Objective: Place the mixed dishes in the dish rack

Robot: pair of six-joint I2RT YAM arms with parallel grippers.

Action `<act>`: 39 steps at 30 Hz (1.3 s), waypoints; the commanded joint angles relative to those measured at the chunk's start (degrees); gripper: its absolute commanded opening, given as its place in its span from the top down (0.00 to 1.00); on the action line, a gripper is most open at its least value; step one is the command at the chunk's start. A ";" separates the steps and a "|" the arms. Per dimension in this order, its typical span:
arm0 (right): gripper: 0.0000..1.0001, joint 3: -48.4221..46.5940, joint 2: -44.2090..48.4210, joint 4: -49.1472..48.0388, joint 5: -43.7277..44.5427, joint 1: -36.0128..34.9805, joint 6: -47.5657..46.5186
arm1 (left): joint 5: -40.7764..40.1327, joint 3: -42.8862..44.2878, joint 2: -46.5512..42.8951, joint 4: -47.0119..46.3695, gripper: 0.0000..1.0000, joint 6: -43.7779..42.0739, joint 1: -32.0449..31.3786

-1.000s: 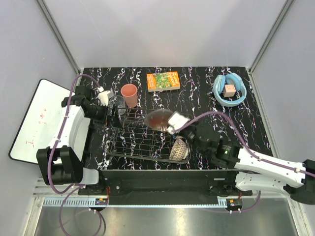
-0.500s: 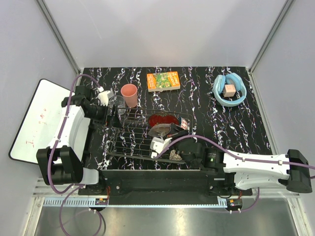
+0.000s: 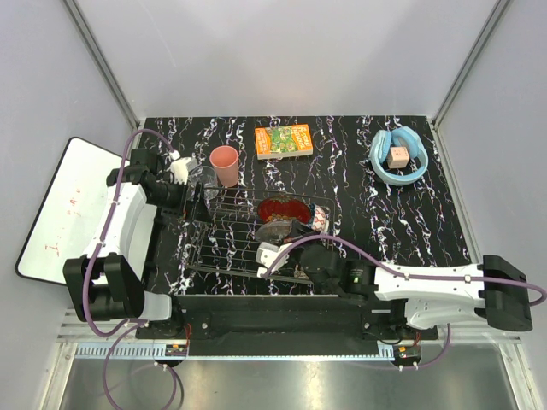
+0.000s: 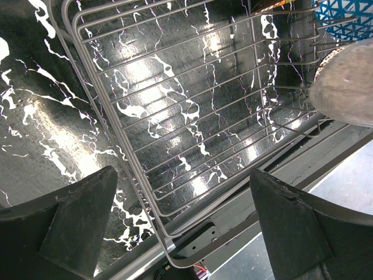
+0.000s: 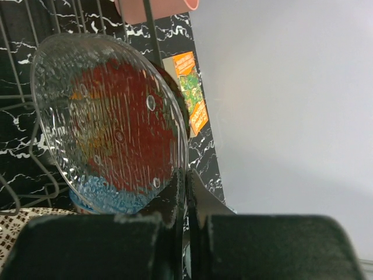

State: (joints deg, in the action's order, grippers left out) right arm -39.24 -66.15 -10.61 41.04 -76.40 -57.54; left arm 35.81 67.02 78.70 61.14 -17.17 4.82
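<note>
The dark wire dish rack (image 3: 231, 239) stands at centre left of the table. The glossy red bowl (image 3: 284, 208) is on edge inside it, with the blue patterned bowl (image 3: 321, 219) to its right. My right gripper (image 3: 275, 243) reaches in from the rack's near side, shut on the rim of the clear glass bowl (image 5: 111, 116), which stands upright just in front of the red bowl. The beige patterned bowl (image 4: 347, 81) lies in the rack's near right corner. The salmon-pink cup (image 3: 225, 164) and a clear tumbler (image 3: 203, 178) stand behind the rack. My left gripper (image 4: 186, 227) hangs open over the rack's left end.
An orange-green box (image 3: 284, 140) lies at the back centre and light-blue headphones (image 3: 397, 156) at the back right. A white board (image 3: 60, 209) leans off the table's left edge. The right arm (image 3: 427, 280) stretches along the near edge.
My right arm has swung from the rack's right side to its near side, carrying the clear glass bowl down and nearer, in front of the red bowl. The left arm has not moved.
</note>
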 commanded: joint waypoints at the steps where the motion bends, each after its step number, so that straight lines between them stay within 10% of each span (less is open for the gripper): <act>1: 1.00 0.75 -1.26 -6.00 0.71 -0.50 2.95 | 0.22 -0.32 -1.70 -1.03 0.01 -0.94 0.28; 21: 1.00 6.02 -3.20 -8.29 3.61 -0.42 10.86 | 0.13 -0.76 -1.09 -1.47 0.01 -1.55 0.81; 33: 0.39 1.65 -0.91 -4.34 13.08 -0.50 15.35 | -1.45 -0.93 -1.27 -1.47 0.01 -2.08 0.89; 39: 0.34 -4.95 2.95 -1.34 19.50 0.63 20.78 | -1.27 -2.25 -0.56 -2.26 0.01 -1.82 0.98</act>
State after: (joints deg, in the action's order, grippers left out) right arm -37.91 -67.72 -11.29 52.95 -76.62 -42.28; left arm 34.72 65.60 78.70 60.31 -18.24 5.50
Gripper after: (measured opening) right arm 0.649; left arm 0.988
